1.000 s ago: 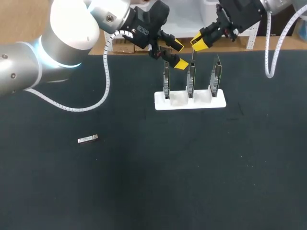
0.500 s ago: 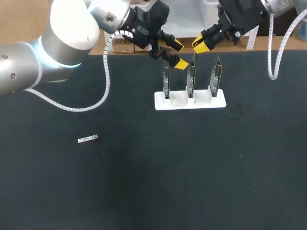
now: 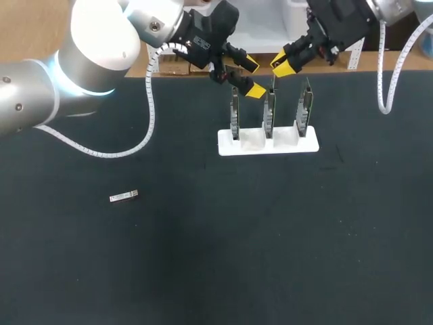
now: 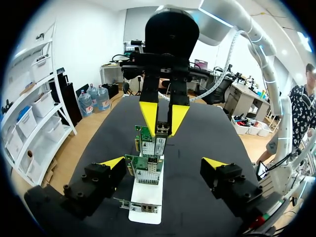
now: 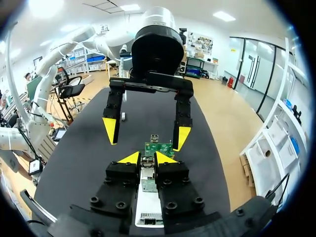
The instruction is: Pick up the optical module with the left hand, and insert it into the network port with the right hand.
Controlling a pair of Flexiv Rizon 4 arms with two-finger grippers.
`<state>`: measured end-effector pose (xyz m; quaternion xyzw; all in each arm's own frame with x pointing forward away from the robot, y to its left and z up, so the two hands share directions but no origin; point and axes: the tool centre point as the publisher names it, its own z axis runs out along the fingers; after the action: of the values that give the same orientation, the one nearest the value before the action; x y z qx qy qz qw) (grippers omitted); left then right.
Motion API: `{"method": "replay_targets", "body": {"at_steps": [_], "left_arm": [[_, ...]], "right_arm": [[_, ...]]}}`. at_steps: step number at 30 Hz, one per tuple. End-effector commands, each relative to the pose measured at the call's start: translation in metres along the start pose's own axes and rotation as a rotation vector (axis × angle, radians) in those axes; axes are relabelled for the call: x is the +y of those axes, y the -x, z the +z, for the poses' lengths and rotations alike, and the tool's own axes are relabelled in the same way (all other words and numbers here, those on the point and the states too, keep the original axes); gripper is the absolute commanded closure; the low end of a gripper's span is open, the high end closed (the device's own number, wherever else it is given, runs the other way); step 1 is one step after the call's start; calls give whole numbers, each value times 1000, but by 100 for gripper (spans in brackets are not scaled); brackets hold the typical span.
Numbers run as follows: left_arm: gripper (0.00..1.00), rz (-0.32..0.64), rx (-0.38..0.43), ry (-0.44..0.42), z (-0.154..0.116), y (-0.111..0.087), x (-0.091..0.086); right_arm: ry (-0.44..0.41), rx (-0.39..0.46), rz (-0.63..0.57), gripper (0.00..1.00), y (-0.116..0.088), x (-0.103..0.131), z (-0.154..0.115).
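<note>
Only the head view takes in the whole dark tabletop (image 3: 284,244). There the optical module (image 3: 124,196) lies flat and alone on the left half, about midway between the far and near edges and well apart from both arms. The right wrist view catches it only as a small pale sliver far beyond the other arm, and the left wrist view does not take it in. The left gripper (image 3: 253,77) hangs over the far edge, just beside the top of the leftmost card. Its own wrist view shows what the head view only hints at: the jaws spread wide, one yellow tip on either side of the row of cards, holding and touching nothing. Near the far edge, right of the middle, stands the white holder (image 3: 267,143) with three network cards (image 3: 269,112) upright in it. They are thin slivers from above but plainly green boards in both wrist views. The right gripper (image 3: 284,63) hangs over the far edge, above the middle card's top. Its own wrist view shows it nearly closed, clamped on something.
</note>
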<state>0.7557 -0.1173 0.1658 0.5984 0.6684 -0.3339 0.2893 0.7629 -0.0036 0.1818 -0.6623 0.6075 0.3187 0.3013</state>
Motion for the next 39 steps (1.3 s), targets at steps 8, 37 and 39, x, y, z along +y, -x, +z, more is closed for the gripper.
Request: {"method": "replay_targets", "body": {"at_steps": [8,37,39], "left_arm": [[0,0,3,-2,0,0,1],[0,0,3,-2,0,0,1],[0,0,3,-2,0,0,1]], "right_arm": [[11,6,0,100,0,-7,6],[28,23,14,100,-4,-10,8],[30,24,14,100,-3,-10,10]]}}
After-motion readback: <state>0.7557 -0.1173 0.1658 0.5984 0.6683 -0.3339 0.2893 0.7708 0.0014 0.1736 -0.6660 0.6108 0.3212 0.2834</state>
